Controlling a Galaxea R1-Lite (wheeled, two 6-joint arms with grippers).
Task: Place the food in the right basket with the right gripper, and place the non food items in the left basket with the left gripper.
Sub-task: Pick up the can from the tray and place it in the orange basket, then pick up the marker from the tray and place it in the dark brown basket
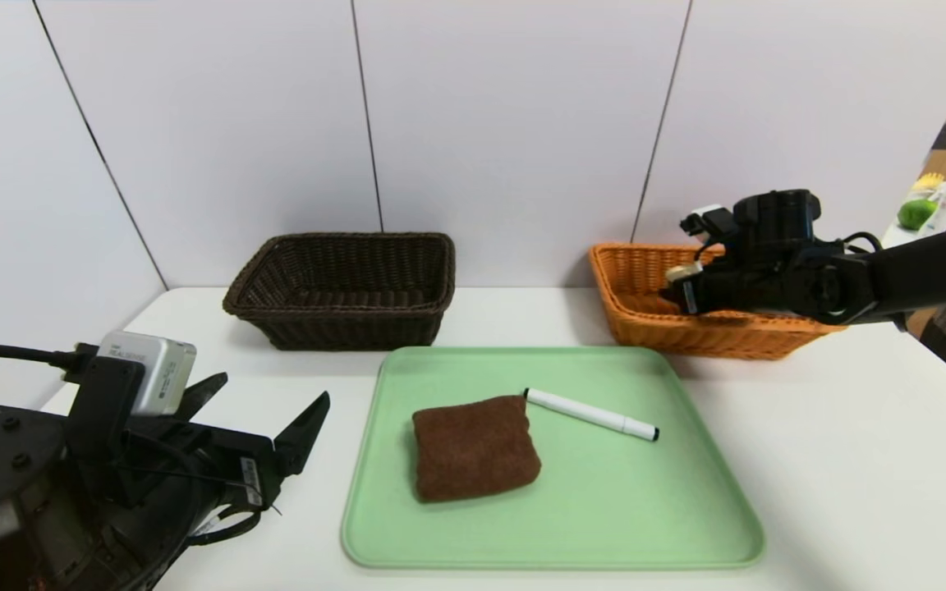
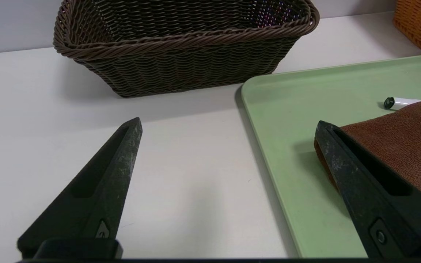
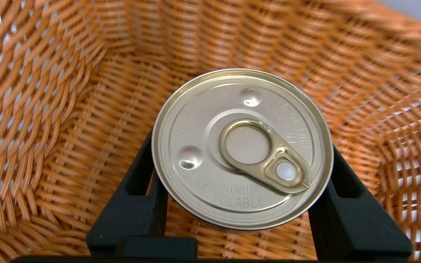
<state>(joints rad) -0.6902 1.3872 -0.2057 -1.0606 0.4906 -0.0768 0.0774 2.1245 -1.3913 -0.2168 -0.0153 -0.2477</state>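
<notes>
Can (image 3: 242, 148) first: your right gripper (image 3: 242, 171) has it clamped by the side wall, one black finger on each flank, the gold pull-tab lid facing the wrist camera. It hangs inside the orange basket (image 3: 49, 109), above the woven floor; whether it touches the floor you cannot tell. Judge it as stiff, smooth metal with some weight for its size: it won't crush, but it could slide in the pads, so the grip across its full width, as now, is the right one. Let go only once it is low, since a round tin may roll or tip on the uneven weave.

From the head view, the right gripper (image 1: 686, 283) reaches over the near rim of the orange basket (image 1: 629, 312), angled forward and down, with the arm stretched in from the right.

Your left gripper (image 2: 228, 126) stands wide open and holds nothing, pointing roughly level over bare table (image 2: 181, 175), parked near the left edge of the green tray (image 2: 298, 84). One finger (image 2: 345, 168) overlaps the cloth (image 2: 400, 146) in view, probably not touching.

That cloth is soft and floppy; pinch a folded edge. The pen (image 1: 590, 414) just beside it is slim, hard and prone to roll; take it across the barrel at mid-length. The dark basket (image 2: 181, 40) waits behind, beyond the tray.
</notes>
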